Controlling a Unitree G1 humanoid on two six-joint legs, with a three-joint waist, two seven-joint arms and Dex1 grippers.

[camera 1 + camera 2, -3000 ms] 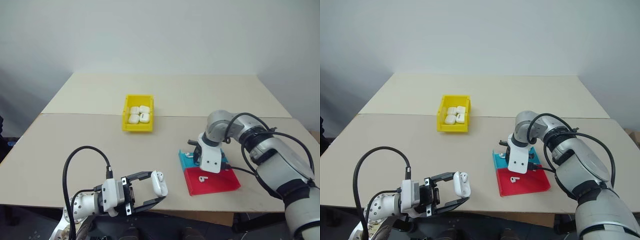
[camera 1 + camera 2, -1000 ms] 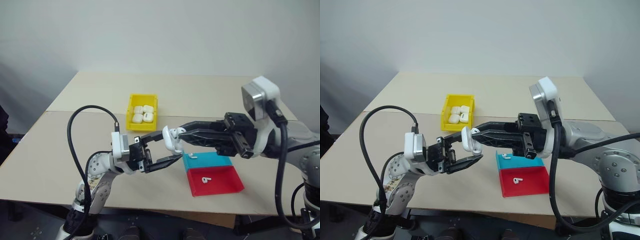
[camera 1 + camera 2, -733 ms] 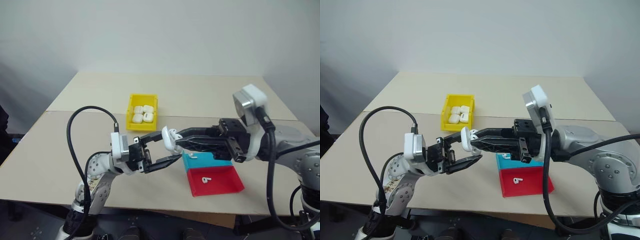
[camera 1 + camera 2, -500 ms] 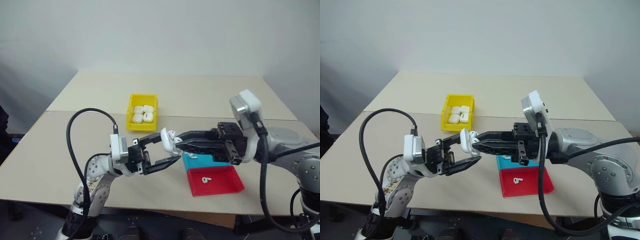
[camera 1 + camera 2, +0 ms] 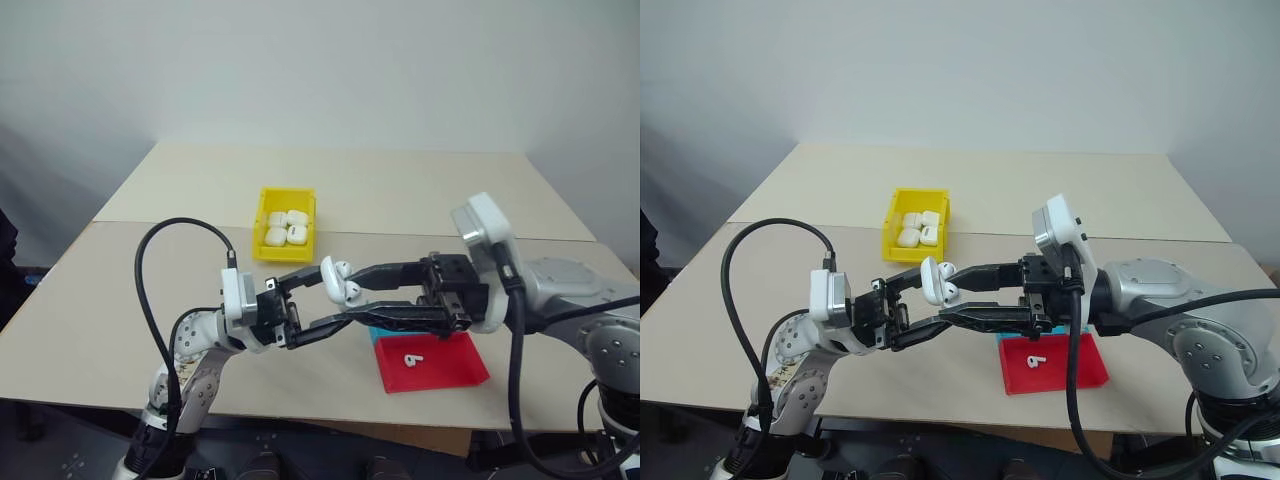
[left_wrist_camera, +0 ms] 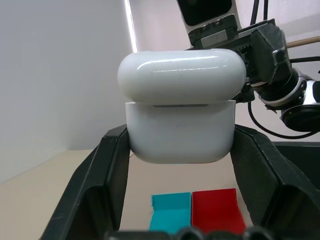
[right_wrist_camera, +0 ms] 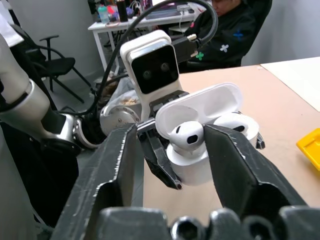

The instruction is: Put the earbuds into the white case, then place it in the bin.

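Beige tabletop [image 5: 130, 290] below; left gripper [image 5: 335, 300] clamps the white case [image 5: 333, 281] mid-air, lid flipped up, both earbuds [image 7: 186, 133] seated. Right gripper [image 5: 352, 295] faces it from the opposite side, jaws apart, straddling one earbud without pinching. Yellow bin [image 5: 262, 230] lies beyond, nearer the left arm.

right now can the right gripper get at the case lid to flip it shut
Probably yes. The right gripper is open, its fingers either side of one earbud in the white case in the left gripper; the lid stands open with nothing between.
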